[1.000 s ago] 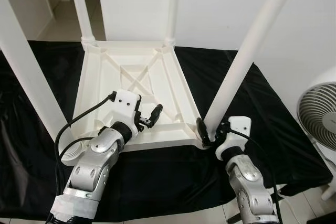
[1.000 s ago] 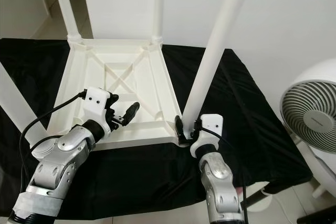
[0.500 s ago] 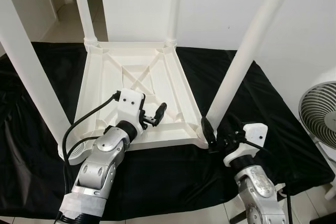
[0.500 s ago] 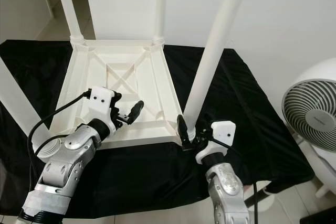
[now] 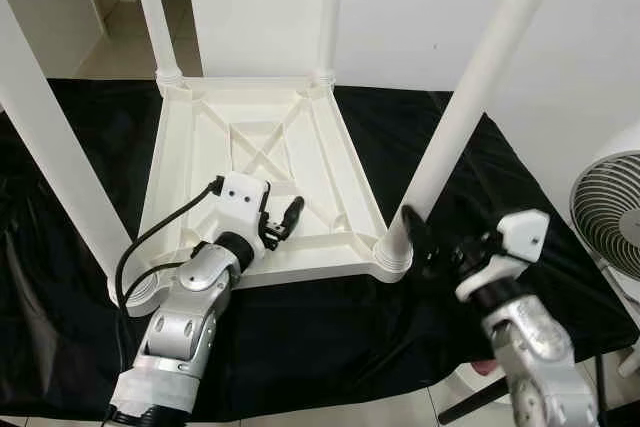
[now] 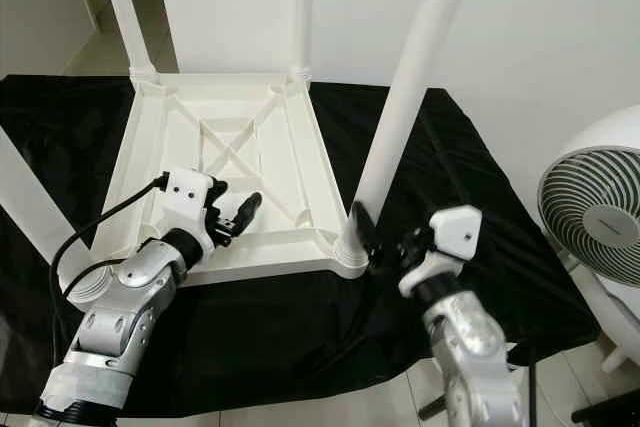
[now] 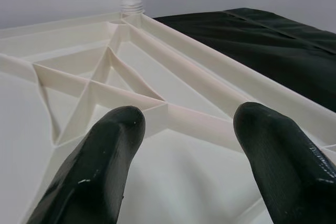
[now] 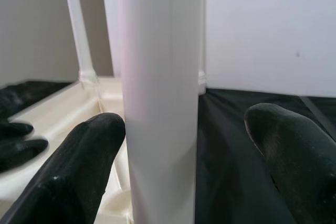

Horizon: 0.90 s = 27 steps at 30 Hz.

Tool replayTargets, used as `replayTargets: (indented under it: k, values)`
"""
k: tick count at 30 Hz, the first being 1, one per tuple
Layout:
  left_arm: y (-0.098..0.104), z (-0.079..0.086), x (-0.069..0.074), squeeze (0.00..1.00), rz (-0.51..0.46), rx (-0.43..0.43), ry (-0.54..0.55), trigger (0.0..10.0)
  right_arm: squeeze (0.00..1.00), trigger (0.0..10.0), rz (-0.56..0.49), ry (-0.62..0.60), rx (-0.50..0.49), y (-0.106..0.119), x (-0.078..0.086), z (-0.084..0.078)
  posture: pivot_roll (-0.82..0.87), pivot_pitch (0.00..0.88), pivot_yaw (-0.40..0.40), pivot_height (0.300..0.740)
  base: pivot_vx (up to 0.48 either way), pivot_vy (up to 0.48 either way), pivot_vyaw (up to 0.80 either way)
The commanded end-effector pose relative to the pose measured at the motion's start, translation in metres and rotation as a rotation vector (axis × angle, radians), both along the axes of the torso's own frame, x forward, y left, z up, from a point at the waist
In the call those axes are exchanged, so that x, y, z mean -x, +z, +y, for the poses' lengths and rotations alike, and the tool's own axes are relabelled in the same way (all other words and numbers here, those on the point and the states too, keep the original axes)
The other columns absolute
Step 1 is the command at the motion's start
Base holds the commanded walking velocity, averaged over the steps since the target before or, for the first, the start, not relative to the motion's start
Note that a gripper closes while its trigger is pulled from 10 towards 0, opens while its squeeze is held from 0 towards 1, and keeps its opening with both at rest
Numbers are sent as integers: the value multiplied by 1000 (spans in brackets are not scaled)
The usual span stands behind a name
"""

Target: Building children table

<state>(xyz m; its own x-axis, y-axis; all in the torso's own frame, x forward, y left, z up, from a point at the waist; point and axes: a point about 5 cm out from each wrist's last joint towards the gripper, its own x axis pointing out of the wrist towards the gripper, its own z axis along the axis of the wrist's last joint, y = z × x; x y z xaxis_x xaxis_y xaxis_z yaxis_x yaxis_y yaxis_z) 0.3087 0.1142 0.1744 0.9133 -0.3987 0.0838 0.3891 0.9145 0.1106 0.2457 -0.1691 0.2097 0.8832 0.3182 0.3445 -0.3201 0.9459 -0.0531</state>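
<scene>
Beside the near leg (image 5: 455, 137), right hand (image 5: 418, 242) gapes open.

I read the upturned children's table (image 5: 255, 162) as moulded white plastic, smooth with a soft satin sheen, its underside ribs (image 7: 131, 98) showing clean, slightly glossy edges. The near right leg (image 5: 470, 107) looks like the same smooth white plastic, with a faint lengthwise seam visible in the right wrist view. Under it all I see a black cloth (image 5: 470, 197), thin and wrinkled, with a slight satin shine on its folds. The left gripper's fingers (image 7: 100, 182) look like matt black rubbery material with a fine-grained, faintly speckled surface. The arms appear as brushed silver metal. The fan (image 6: 600, 232) has a glossy white plastic housing.
</scene>
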Motion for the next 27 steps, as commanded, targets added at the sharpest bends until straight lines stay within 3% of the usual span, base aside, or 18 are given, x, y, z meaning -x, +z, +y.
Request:
replayTargets:
  k: [1, 5, 21, 22, 23, 27]
  values:
    - [-5, 16, -6, 0, 4, 9, 256, 10000, 0, 10000, -33, 12, -7, 18, -2, -6, -34, 86, -35, 740, 0, 0, 0]
    - [-3, 22, -9, 0, 15, 30, 328, 10000, 0, 10000, -78, 58, 0, 39, -4, -5, -33, 89, -36, 740, 0, 0, 0]
    - [-18, 24, -3, 0, 68, 62, 480, 10000, 0, 10000, -160, 141, 13, 74, -8, 5, -24, 87, -34, 740, 0, 0, 0]
    - [-20, 25, -3, 0, 76, 66, 496, 10000, 0, 10000, -161, 148, 8, 75, -8, 5, -25, 78, -30, 740, 0, 0, 0]
    - [-23, 32, -1, 0, 93, 64, 583, 10000, 0, 10000, -162, 178, 4, 79, -9, 9, -25, 78, -30, 740, 0, 0, 0]
    - [-28, 36, 3, 0, 122, 84, 667, 10000, 0, 10000, -168, 213, 2, 85, -11, 11, -25, 69, -32, 740, 0, 0, 0]
